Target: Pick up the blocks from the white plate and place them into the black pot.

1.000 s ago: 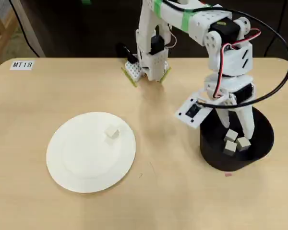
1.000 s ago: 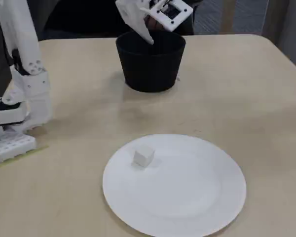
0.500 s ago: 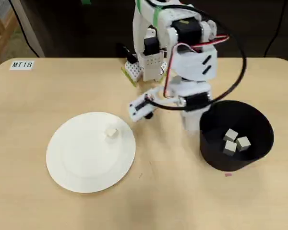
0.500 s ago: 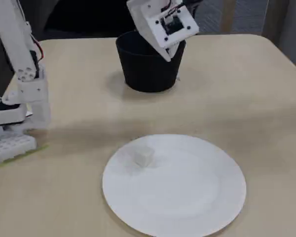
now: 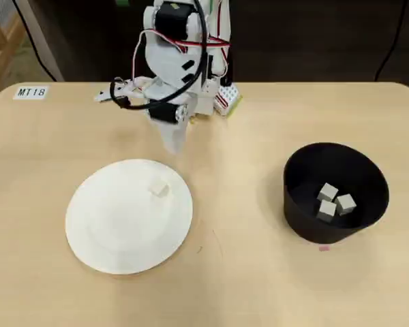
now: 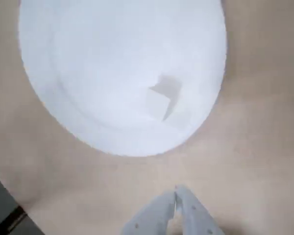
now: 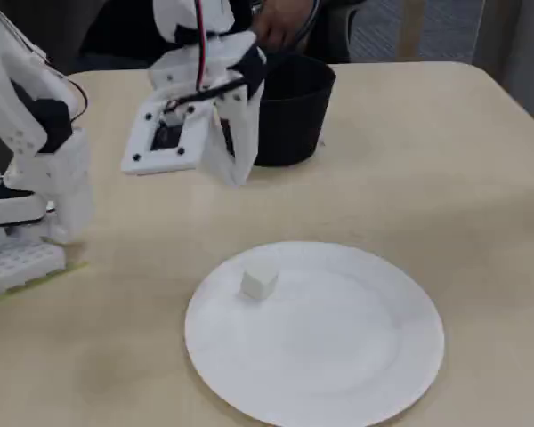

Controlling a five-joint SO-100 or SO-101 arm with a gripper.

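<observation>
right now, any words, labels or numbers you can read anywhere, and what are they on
"MT18": on a small white label stuck to the far left corner of the table in the overhead view.
No other text is readable: the plate, pot, blocks and arm show no legible markings.

My gripper is white plastic, trailed by red and black wires. The plate is plain white — its one block off-white. Three pale grey blocks lie in the matt black pot. The table is light tan wood — unpatterned.
</observation>
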